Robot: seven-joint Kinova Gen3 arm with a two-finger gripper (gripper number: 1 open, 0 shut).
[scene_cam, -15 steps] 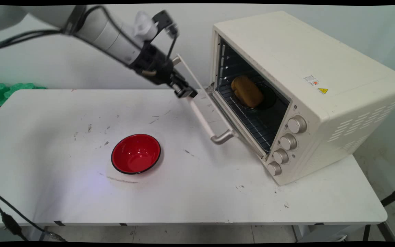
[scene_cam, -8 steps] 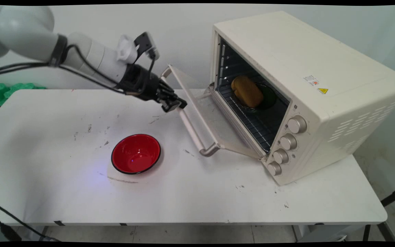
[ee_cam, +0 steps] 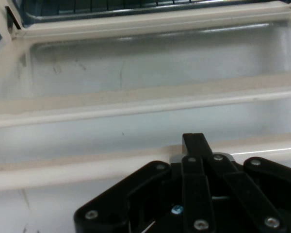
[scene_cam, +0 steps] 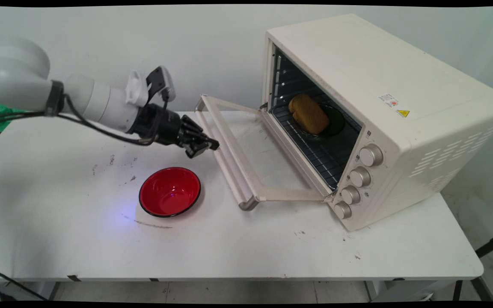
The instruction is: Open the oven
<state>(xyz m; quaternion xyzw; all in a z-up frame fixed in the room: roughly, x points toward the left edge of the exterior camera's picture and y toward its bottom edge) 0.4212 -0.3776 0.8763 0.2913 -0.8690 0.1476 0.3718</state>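
The arm reaches in from the left, low over the white table (scene_cam: 272, 252), and its gripper (scene_cam: 207, 146) hangs just beside the handle (scene_cam: 225, 164) of the toaster oven's door (scene_cam: 268, 171). From the main view there looks to be a sliver of space between fingertip and handle bar, though I cannot tell for sure whether they touch. In the hand view the gripper (ee_cam: 194, 141) shows its two fingers pressed together into one black tip, so the pincer is closed and holds nothing. That tip points straight at the door (ee_cam: 145, 73), whose pale handle (ee_cam: 87, 167) runs across the frame just ahead of it.

The door is partly folded down, still slanting up above the tabletop, glass pane up, hinged at the bottom of the cream toaster oven (scene_cam: 400, 94), which sits on the right half of the table, turned at an angle. Inside on the wire rack (scene_cam: 315, 149) there is a golden-brown bread loaf (scene_cam: 308, 113) resting on a dark dish (scene_cam: 334, 122), toward the back of the cavity. Four knobs (scene_cam: 360, 176) run down the oven's front corner.

A red bowl (scene_cam: 169, 191) with a dark rim stands upright on the table, below the gripper and left of the door's near end, apart from both.
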